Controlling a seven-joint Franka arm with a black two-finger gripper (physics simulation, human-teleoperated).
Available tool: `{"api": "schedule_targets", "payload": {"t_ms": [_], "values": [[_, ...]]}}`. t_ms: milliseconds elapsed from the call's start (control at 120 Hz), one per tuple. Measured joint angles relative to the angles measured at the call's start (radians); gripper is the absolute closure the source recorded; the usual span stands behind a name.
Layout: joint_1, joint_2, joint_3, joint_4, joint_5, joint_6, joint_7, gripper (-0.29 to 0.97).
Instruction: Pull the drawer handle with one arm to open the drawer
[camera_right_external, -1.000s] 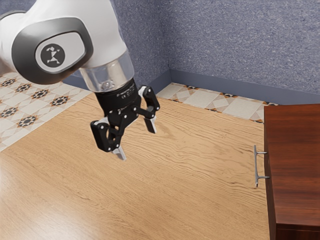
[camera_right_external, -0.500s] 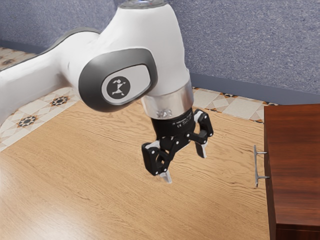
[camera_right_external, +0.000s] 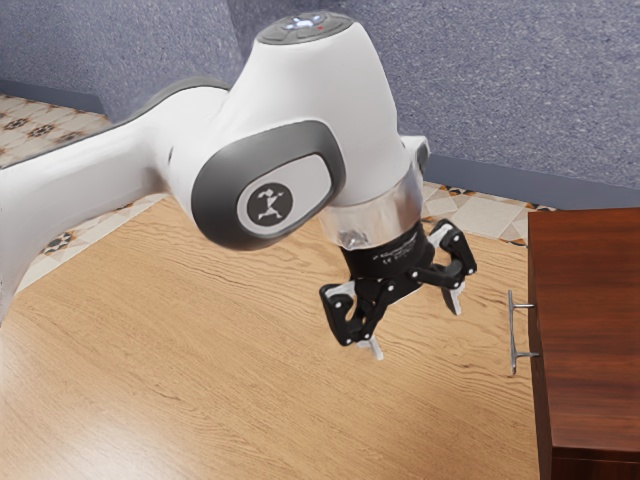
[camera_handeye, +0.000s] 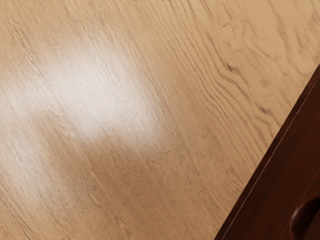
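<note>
Presently: gripper (camera_right_external: 415, 322), jaws wide apart and empty, hung above the table (camera_right_external: 180, 400); I judged it readied to straddle the drawer handle (camera_right_external: 517, 332), upright on the drawer (camera_right_external: 590, 330) front by the table's edge at the exterior view's right, near, untouched

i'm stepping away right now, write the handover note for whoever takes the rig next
Tool: open, holding nothing, hovering over the wooden table, apart from the drawer handle and toward the exterior view's left of it.
Things: the handle is a metal bar standing upright on the front of the dark wood drawer cabinet at the exterior view's right. The wrist view catches the cabinet's edge.
Done: nothing grasped yet; the handle is untouched.
Left: bring the tool to the handle, shut on it and pull.
</note>
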Motion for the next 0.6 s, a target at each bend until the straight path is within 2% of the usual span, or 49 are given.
{"api": "schedule_targets", "payload": {"t_ms": [400,600], "values": [[0.061,0.079,-0.005,0.007,-0.009,0.112,0.29,0.0],[0.056,0.162,-0.008,0.084,-0.031,0.168,0.391,0.0]]}}
